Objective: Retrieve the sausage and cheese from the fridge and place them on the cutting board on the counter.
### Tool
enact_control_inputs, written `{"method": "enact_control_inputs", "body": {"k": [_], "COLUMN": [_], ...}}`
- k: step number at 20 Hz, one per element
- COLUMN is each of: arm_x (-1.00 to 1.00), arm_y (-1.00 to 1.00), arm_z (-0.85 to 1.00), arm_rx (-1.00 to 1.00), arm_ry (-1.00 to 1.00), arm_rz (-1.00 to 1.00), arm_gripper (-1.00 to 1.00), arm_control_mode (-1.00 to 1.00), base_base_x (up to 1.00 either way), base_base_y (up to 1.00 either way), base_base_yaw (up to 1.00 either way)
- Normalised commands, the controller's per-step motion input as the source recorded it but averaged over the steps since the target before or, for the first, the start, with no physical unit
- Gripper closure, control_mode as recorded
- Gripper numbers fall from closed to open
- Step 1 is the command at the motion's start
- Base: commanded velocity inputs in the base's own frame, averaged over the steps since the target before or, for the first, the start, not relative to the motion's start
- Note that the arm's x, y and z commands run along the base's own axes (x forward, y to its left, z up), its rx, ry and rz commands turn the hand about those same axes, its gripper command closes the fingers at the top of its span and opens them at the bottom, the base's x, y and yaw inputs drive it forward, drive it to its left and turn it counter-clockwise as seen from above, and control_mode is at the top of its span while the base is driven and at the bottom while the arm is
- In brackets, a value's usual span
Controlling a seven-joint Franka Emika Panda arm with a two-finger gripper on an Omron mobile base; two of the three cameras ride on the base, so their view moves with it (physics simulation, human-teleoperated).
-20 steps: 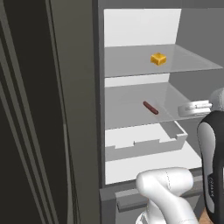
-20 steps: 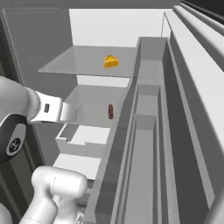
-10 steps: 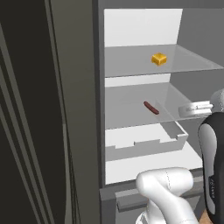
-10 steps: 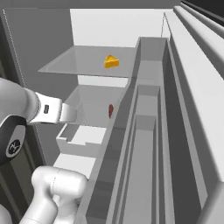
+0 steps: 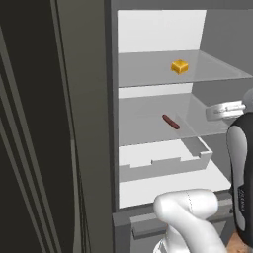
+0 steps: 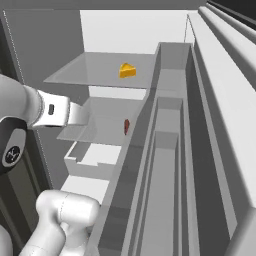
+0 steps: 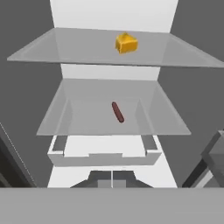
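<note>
The fridge (image 5: 111,99) stands open, showing its white inside and glass shelves. On the upper shelf lies the cheese (image 5: 179,66) (image 6: 127,70) (image 7: 126,43), a yellow-orange wedge. The sausage (image 5: 171,121) (image 6: 126,126) (image 7: 117,112), small and reddish-brown, rests on the middle shelf. My gripper (image 7: 112,180) is shut with nothing in it. It hovers in front of the shelves, short of both foods and about level with the middle shelf (image 5: 225,109) (image 6: 75,114). The cutting board and the counter are out of view.
A white drawer (image 5: 163,160) (image 7: 103,157) sits below the middle shelf. The open fridge door with its grey bins (image 6: 170,150) runs along the right. A dark door panel (image 5: 49,123) closes off the left side.
My hand has risen slightly in front of the middle shelf. The cheese and sausage have not moved.
</note>
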Motion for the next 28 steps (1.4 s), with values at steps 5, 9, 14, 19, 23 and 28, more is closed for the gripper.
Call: {"method": "enact_control_inputs", "body": {"k": [5,9,14,19,23,28], "arm_x": [0.23,0.65,0.73,0.49,0.3,0.53], "arm_y": [0.0,0.0,0.0,0.0,0.0,0.0], "arm_z": [0.36,0.0,0.0,-0.01,0.37,0.11], "arm_rx": [-0.08,-0.06,-0.01,0.01,0.14,0.15], "arm_ry": [-0.1,-0.11,-0.11,-0.14,0.13,0.22], "arm_rz": [0.0,0.0,0.0,-0.04,-0.09,-0.09], "arm_gripper": [1.0,1.0,1.0,1.0,1.0,1.0], "arm_control_mode": [-1.0,-1.0,-1.0,-1.0,-1.0,-1.0], "base_base_x": [0.0,0.0,0.0,0.0,0.0,0.0], "base_base_y": [0.0,0.0,0.0,0.0,0.0,0.0], "base_base_yaw": [0.0,0.0,0.0,0.0,0.0,0.0]}}
